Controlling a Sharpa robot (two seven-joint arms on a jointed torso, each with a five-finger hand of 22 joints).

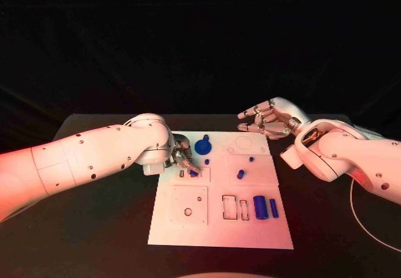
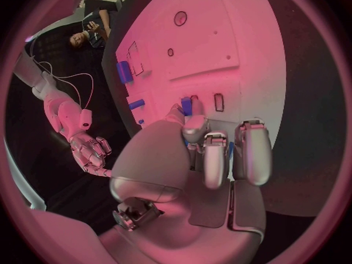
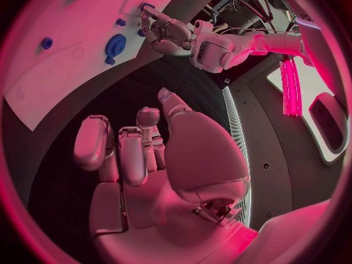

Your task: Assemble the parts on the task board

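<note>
The white task board (image 1: 219,233) lies in the middle of the black table. My left hand (image 1: 181,156) is raised over its far left part, fingers curled, thumb and a finger pinching a small blue part (image 1: 193,172) (image 2: 186,105) above the board beside a narrow slot (image 2: 219,102). A round blue part (image 1: 204,146) (image 3: 115,45) sits just right of that hand. My right hand (image 1: 266,120) (image 3: 146,152) hovers above the board's far right corner, fingers curled in with nothing in them.
Small blue parts (image 1: 240,173) lie mid-board and two blue cylinders (image 1: 260,207) lie at the near right next to rectangular slots (image 1: 229,207). A thin white cable (image 1: 361,217) runs over the table at the right. Bare black table surrounds the board.
</note>
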